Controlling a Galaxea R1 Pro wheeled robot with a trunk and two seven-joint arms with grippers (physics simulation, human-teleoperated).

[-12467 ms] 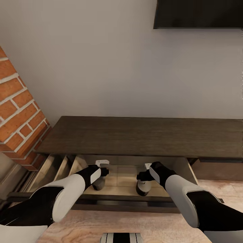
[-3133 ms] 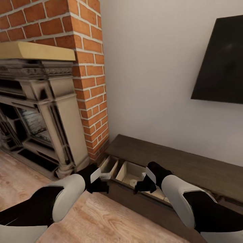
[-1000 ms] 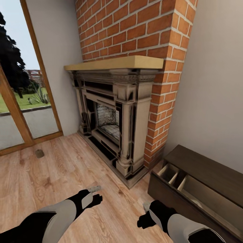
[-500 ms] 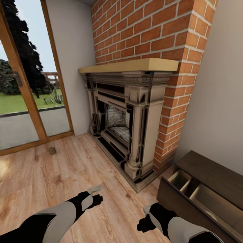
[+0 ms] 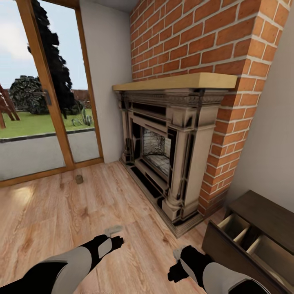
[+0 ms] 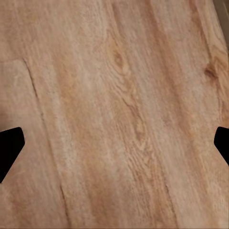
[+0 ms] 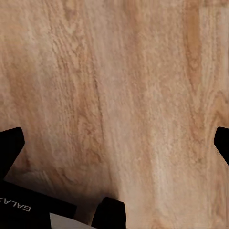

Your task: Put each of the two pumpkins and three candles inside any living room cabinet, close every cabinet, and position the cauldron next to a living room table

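The wood-plank floor (image 5: 61,212) of the living room spreads across the lower half of the head view. A red brick chimney breast (image 5: 196,36) rises from about 12 to 2 o'clock, and the grey stone fireplace (image 5: 171,147) stands against its base near centre, topped by a pale wooden mantel (image 5: 175,81). From 9 to 11 o'clock a wood-framed glass door (image 5: 45,98) looks out on grass and dark trees.

At 4 o'clock sits the dark-brown cabinet (image 5: 265,214), against the pale wall just beside the brick. Its drawer (image 5: 245,241) is pulled out, showing pale wood dividers; nothing can be made out inside the part in view.

The left gripper (image 5: 114,234) hangs over bare floor at 7 o'clock, the right gripper (image 5: 176,261) at 5 o'clock, near the cabinet's end. In both wrist views the dark fingertips (image 6: 9,148) (image 7: 9,145) sit at opposite edges with only floorboards between them, so both claws are released and empty.

Smallest, a squat tan object (image 5: 79,179) rests on the floor at 9 o'clock, near the door frame; it looks like one of the candles, though it is too small to be certain.
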